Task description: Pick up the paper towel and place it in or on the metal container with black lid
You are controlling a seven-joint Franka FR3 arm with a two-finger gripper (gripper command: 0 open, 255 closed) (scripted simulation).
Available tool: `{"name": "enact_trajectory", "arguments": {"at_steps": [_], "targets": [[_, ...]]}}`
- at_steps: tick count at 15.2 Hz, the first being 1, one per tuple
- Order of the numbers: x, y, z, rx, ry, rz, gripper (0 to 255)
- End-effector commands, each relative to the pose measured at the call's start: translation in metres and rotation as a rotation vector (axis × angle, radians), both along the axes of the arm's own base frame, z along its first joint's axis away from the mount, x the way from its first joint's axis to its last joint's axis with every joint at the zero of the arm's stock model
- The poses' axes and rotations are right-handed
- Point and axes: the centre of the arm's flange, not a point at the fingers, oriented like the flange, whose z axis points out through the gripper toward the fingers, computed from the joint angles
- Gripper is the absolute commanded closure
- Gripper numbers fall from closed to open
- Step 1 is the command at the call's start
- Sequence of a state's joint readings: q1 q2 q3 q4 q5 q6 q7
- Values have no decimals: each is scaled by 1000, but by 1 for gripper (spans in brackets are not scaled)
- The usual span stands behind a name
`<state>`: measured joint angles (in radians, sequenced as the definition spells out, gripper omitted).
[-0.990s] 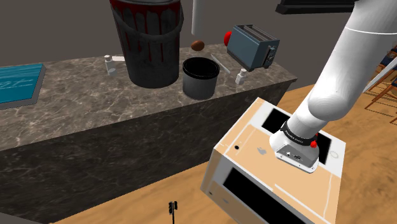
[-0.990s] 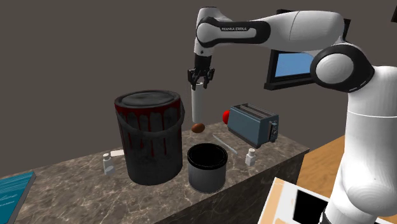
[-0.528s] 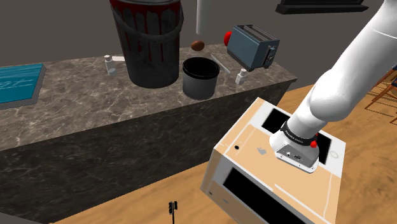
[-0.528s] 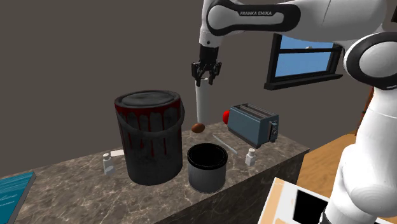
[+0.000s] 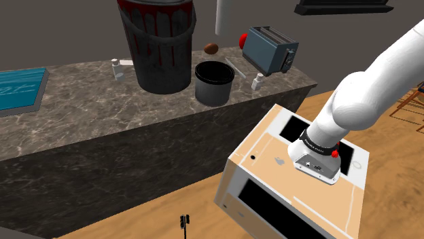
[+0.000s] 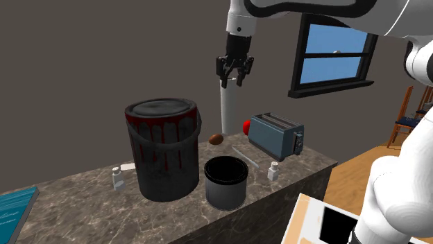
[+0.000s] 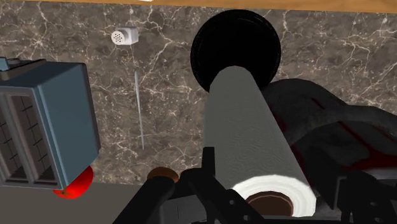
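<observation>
The end effector [image 6: 234, 71] is clamped on the paper towel [image 6: 228, 109], which hangs upright beneath it; the black-lidded bucket [image 6: 164, 149] stands lower, beside, not underneath.

The white arm [image 5: 367, 88] reaches high, its end effector [image 6: 233, 76] pointing down, clamped on the paper towel [image 6: 227, 114].

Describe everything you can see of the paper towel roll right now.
The paper towel roll is a plain white cylinder; the wrist view shows a brown core at its upper end. It hangs upright in the air, its top clasped between the fingers of the gripper, its lower end clear of the marbled counter. Nothing else touches it. In the second exterior view it is to the right of the large dark-lidded container.
</observation>
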<state>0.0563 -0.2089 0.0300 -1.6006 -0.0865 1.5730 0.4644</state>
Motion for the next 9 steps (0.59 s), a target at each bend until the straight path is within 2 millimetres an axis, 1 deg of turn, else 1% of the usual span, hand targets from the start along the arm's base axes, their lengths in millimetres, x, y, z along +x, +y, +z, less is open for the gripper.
{"name": "enact_trajectory", "arguments": {"at_steps": [1, 9], "targets": [[-15, 13, 6, -1, 1, -1, 255], [-15, 13, -36, -1, 1, -1, 255]]}}
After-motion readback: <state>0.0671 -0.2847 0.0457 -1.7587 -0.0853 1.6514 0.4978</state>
